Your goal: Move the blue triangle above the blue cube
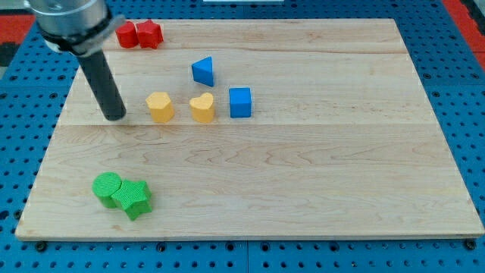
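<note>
- Resting on the pale wooden board point(303, 189), my tip point(116, 117) touches no block, left of the yellow hexagonal block point(160, 106).
- Blue triangle block point(203, 71) sits up-left of the blue cube point(239, 102), beside the yellow heart block point(201, 108).

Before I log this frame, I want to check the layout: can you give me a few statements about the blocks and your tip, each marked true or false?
1. My tip is touching the blue triangle. False: it stands apart, at the view's left of the yellow blocks.
2. The blue cube lies to the view's right of the yellow heart. True.
3. The two red blocks sit near the view's bottom. False: they are at the view's top left.
4. The two green blocks touch each other. True.
5. The blue triangle is up and to the left of the blue cube. True.
</note>
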Available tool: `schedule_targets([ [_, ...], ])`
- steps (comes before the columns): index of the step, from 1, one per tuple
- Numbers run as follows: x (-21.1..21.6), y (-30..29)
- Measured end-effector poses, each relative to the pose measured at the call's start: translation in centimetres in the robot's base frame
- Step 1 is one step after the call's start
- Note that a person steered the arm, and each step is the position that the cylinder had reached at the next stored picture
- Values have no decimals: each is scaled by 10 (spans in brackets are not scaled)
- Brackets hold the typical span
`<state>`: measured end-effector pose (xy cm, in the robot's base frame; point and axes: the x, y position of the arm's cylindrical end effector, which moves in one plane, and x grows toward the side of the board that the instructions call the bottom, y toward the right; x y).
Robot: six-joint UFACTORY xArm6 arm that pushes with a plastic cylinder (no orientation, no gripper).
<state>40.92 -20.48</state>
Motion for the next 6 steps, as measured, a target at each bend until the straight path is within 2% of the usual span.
schedule_targets([
  [1, -57, 51],
  [2, -79, 73],
  [3, -94, 87],
  [4, -94, 146],
  [5, -94, 172],
  [6, -98, 228],
])
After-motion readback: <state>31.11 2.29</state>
